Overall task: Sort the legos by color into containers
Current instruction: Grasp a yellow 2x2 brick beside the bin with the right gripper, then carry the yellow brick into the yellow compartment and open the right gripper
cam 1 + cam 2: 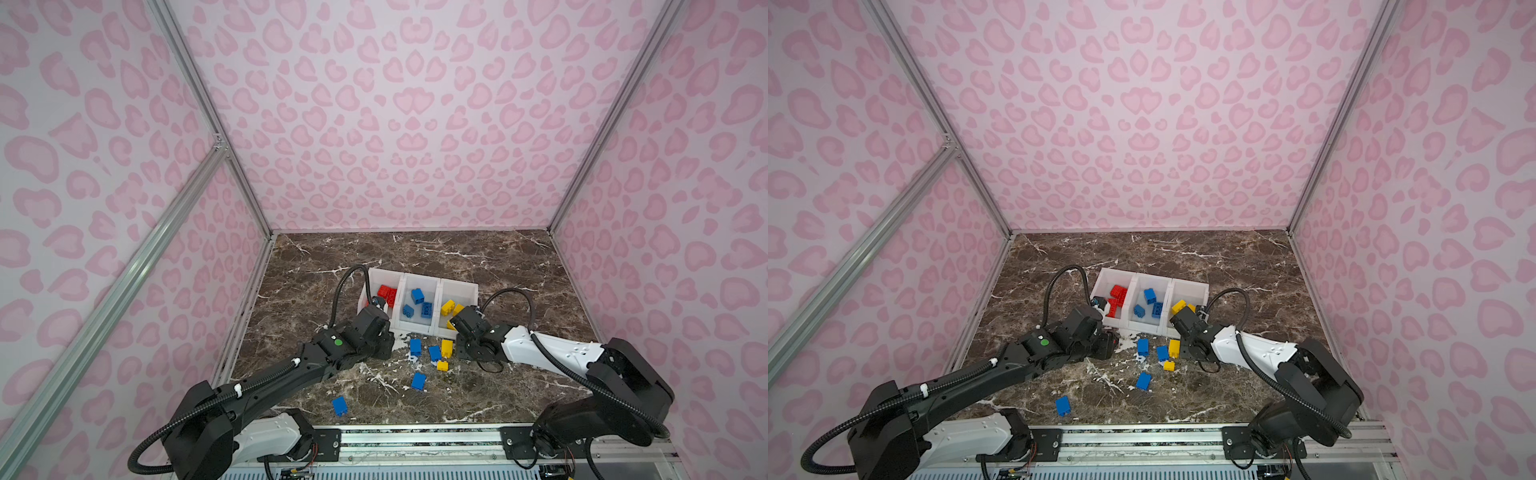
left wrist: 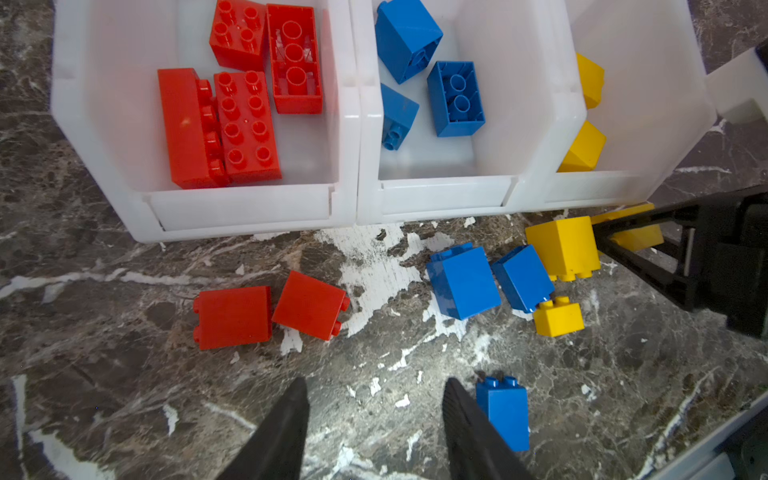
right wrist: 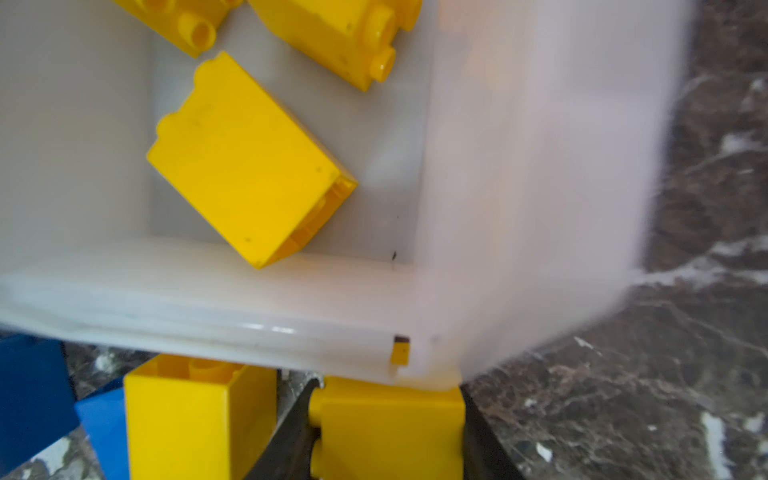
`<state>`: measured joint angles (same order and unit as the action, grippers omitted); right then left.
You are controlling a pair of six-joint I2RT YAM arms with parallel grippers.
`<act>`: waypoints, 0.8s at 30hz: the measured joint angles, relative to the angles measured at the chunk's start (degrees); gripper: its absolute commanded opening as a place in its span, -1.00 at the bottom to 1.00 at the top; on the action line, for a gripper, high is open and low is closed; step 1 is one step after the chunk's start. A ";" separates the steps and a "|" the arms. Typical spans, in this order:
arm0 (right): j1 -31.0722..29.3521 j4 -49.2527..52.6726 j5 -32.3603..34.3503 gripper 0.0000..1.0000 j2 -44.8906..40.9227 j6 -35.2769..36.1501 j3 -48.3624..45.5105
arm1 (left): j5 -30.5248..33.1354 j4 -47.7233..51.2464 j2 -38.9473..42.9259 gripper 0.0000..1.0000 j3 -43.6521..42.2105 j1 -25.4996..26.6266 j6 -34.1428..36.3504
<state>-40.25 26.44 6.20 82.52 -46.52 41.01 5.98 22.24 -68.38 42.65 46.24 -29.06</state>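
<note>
Yellow brick (image 3: 390,432), lower centre of frame, is clenched in the right tool (image 3: 386,399) just below the bin (image 3: 208,286) rim; left tool (image 2: 374,384) gapes empty. Likely light, stiff, slick: squeeze flat sides, not studs

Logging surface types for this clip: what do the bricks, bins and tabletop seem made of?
Bricks: hard moulded plastic, glossy; light glints on their faces. Bins: milky white plastic, satin, perhaps slightly translucent. Tabletop: brown marble look, probably a printed film, since white patches show where it has flaked.
</note>
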 measured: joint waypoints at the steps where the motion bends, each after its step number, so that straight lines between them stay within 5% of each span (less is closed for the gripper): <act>1: -0.04 0.11 0.07 -0.18 -0.61 0.00 -0.04 | 0.00 0.00 -0.02 0.09 0.00 0.00 0.00; 14: -1.95 6.45 3.63 -0.14 -9.03 1.33 8.31 | 0.02 0.00 -0.37 0.09 0.04 0.02 -0.20; 24: 7.43 7.41 0.66 -0.12 8.02 11.56 24.37 | 0.07 0.02 2.05 0.09 -0.24 0.28 -0.87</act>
<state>-32.82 33.85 6.85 90.54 -34.96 65.39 6.04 22.26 -66.32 42.41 46.52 -29.93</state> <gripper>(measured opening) 0.440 0.545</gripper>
